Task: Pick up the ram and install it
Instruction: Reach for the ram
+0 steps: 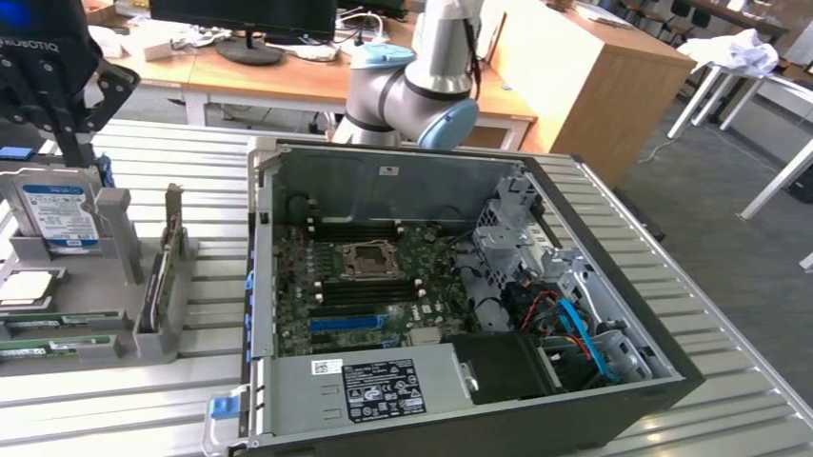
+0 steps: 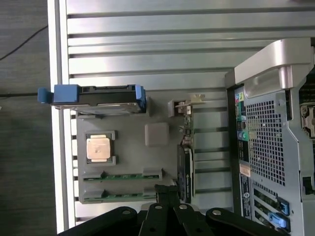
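Wrist view: shut, empty gripper hangs near the ram in its tray. Open first, then square jaws across it.

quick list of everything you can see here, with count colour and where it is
computer case: one, black and silver, open, mid table
motherboard: one, green, inside the case
holder tray: one, grey, at the exterior view's left of the case
hard drive: one, blue-white label, upright in the tray
ram sticks: two, green, on edge in the tray
processor: one, pale, flat in the tray
expansion card: one, dark, on edge in the tray
table: one, silver slats, under everything
arm: one, grey with light blue caps, behind the case
claw: one, black, shut, above the tray by the ram sticks
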Available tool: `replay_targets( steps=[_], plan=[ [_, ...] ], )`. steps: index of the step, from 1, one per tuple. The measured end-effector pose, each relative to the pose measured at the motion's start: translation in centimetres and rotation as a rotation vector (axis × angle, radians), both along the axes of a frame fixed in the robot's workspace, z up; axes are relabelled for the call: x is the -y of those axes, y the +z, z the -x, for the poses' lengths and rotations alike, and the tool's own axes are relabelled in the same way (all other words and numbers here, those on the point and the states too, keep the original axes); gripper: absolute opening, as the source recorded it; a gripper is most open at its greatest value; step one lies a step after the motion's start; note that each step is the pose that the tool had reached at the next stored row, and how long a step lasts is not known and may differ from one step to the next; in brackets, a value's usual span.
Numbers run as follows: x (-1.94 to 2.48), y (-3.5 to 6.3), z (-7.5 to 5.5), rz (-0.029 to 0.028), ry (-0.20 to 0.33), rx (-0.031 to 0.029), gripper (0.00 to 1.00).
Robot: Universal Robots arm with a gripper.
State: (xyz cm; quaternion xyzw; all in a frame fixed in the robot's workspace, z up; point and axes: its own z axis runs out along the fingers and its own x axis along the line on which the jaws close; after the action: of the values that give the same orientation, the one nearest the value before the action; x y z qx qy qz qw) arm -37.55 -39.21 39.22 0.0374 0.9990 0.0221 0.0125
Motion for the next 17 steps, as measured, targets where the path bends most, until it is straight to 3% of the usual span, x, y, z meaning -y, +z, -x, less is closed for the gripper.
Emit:
replay_targets(
  steps=[17],
  plan=[
    [-0.07, -0.09, 4.1, 0.0000, 0.000, -0.0002, 0.11]
  ],
)
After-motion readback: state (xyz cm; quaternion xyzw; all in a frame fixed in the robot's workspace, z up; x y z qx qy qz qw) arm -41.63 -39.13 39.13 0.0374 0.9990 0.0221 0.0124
